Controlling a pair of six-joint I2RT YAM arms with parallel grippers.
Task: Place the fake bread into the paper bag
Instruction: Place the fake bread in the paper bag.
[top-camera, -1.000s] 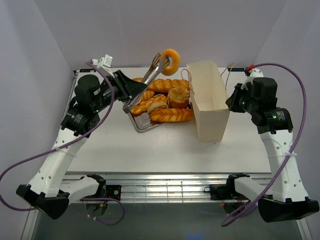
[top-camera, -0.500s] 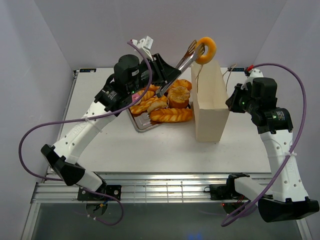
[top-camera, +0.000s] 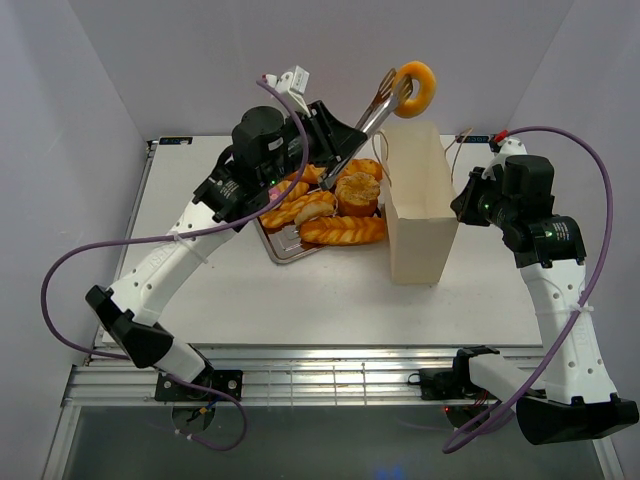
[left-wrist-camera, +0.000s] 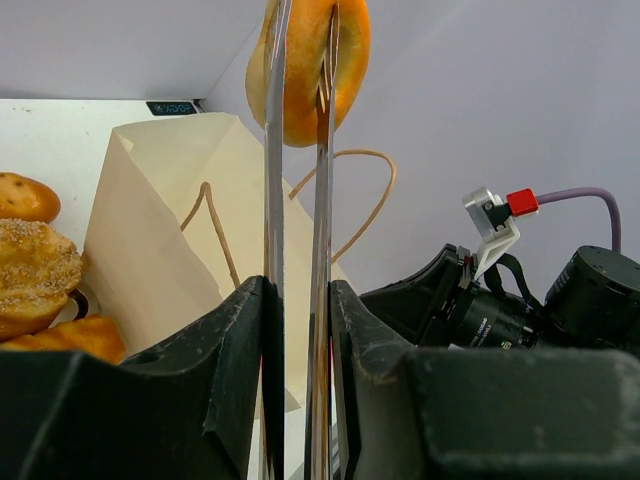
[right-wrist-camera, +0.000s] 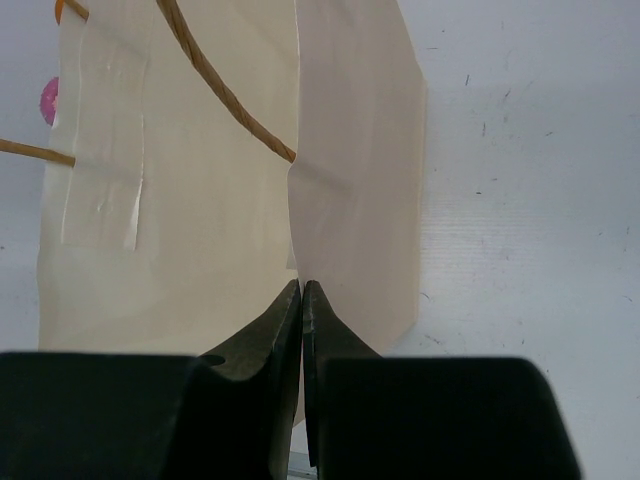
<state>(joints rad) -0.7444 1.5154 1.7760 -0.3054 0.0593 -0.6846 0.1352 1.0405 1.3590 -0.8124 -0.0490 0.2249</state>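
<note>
Left arm (top-camera: 160, 268) and right arm (top-camera: 566, 300): white links, black joint housings, purple cables (top-camera: 597, 170), black claw fingers (left-wrist-camera: 235, 370), red-white connector tab (left-wrist-camera: 503, 213) on right.

The metal tongs (top-camera: 368, 118) slant up above the white table (top-camera: 300, 300), arms nearly closed, tips high against the back wall (top-camera: 300, 60). A silver tray (top-camera: 283, 252) sits flat on the table's far half, just left of centre
</note>
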